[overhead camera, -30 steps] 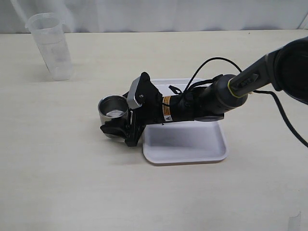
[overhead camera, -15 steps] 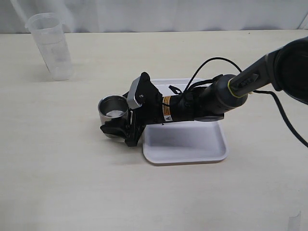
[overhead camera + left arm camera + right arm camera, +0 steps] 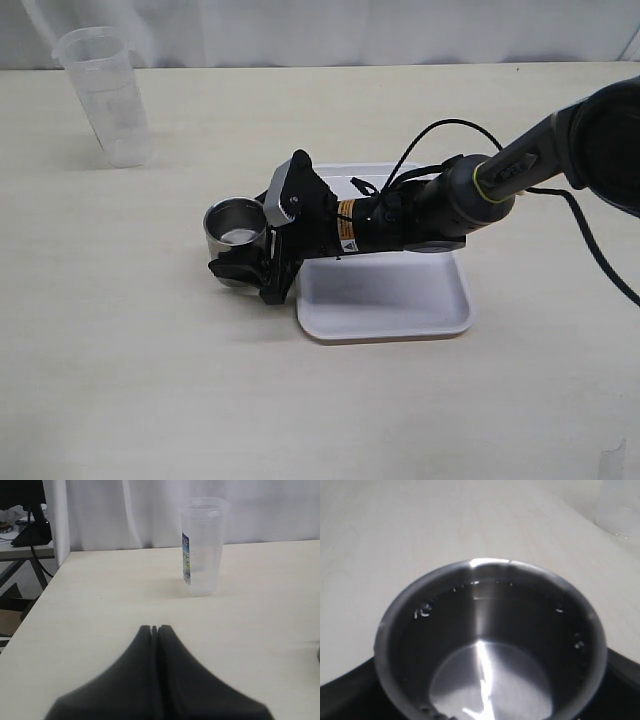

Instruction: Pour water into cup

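Observation:
The steel cup [image 3: 236, 228] stands on the table just left of the white tray. My right gripper [image 3: 235, 258] is gripping it, with one black finger along its near side. In the right wrist view the cup [image 3: 490, 645] fills the frame, with droplets on its inner wall and dark fingers [image 3: 345, 692] at both sides. The translucent measuring jug [image 3: 105, 95] stands far left at the back. Any water in it is hard to make out. My left gripper [image 3: 155, 628] is shut and empty, well short of the jug [image 3: 202, 545].
A white rectangular tray [image 3: 385, 300] lies under the right arm, to the right of the cup. A white curtain runs behind the table's far edge. The table's side edge [image 3: 47, 587] and a desk with cables show in the left wrist view.

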